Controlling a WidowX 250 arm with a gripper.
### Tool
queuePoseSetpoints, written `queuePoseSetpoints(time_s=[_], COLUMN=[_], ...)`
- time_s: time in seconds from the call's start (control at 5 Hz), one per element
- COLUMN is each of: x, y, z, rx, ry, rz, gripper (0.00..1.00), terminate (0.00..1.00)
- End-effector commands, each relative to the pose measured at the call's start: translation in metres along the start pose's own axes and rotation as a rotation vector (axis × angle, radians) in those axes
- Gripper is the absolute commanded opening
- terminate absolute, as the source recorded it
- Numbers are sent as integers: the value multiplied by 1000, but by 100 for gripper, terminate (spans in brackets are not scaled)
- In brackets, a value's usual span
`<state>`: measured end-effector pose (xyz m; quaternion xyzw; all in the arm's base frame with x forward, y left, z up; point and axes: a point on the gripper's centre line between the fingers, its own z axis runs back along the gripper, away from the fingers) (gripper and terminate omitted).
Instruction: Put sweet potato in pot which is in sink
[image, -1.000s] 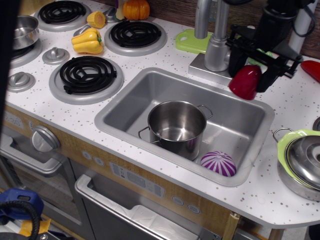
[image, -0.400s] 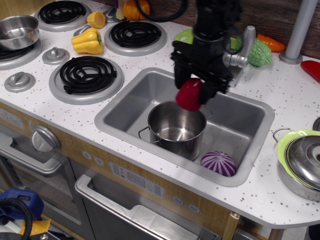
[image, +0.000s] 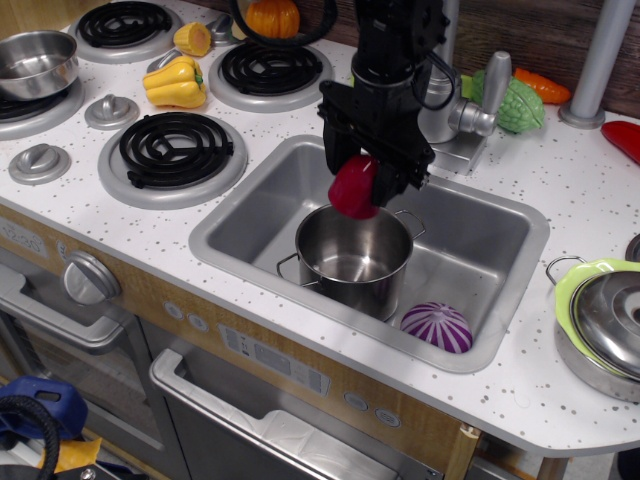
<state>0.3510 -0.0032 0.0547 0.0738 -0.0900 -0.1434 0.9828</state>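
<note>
The dark red sweet potato (image: 353, 188) hangs in my gripper (image: 362, 178), which is shut on it. It is just above the far rim of the shiny steel pot (image: 352, 257). The pot stands upright and empty in the left middle of the grey sink (image: 480, 235). The black arm comes down from the top of the view over the sink's back edge.
A purple-and-white striped ball (image: 436, 327) lies in the sink right of the pot. The faucet (image: 470, 110) stands behind the sink. A green-rimmed pan with steel lid (image: 600, 325) sits at the right. Burners, a yellow pepper (image: 175, 82) and a steel bowl (image: 35, 62) are at the left.
My gripper has carried the sweet potato from the back right of the sink leftwards and down, to just above the pot's mouth. The pot and the ball have not moved.
</note>
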Motion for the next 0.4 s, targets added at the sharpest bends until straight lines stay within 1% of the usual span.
queuePoseSetpoints(time_s=[0.0, 0.2], x=[6, 6], y=[8, 8], z=[21, 21], rx=[19, 19], ry=[-62, -62], rz=[14, 14], gripper=[100, 100], terminate=[0, 100])
